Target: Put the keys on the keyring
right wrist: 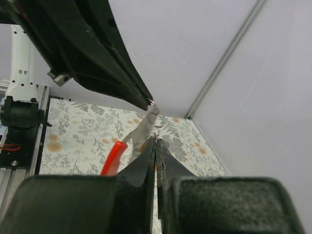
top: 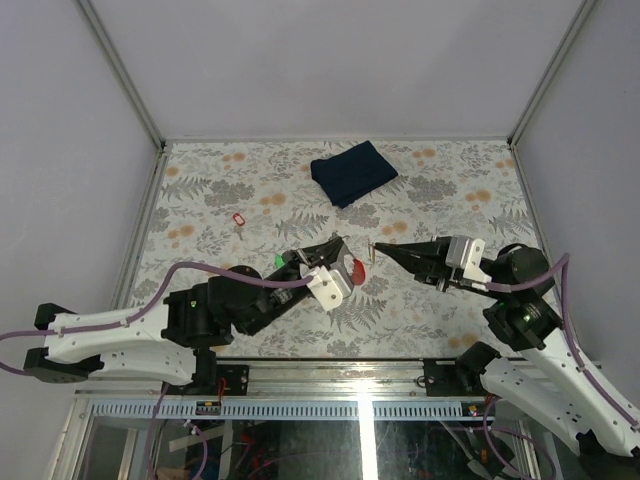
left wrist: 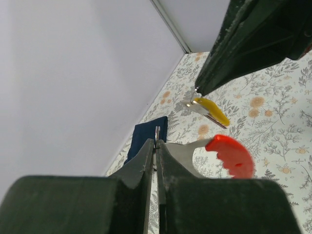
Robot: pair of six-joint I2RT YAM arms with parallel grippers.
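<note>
— Which step is going on here?

— Threading the first key, I'd judge. The left gripper [left wrist: 156, 142] is clamping shut on the thin pale grey keyring loop [left wrist: 183, 148]. The loop's bright red plastic tag [left wrist: 230, 155] is hanging off to one side, and all of it is raised above the floral-patterned table [top: 450, 200].

— And the other arm?

— The right gripper [left wrist: 199, 90] is pinching the tiny metal key with the yellow-orange plastic head [left wrist: 210, 110]. Its jaws are closed on one end, and the key is hovering near the loop without touching it.

— The second key?

— A small green-headed key [top: 280, 262] seems to be lying beside the left wrist, untouched, though it's too small to be sure.

— What is the next move asking for?

— Probably the right arm easing the key's hole onto the ring while the left is holding the loop steady. Alignment is looking very fine, so a slight slip is risking a dropped key.
</note>
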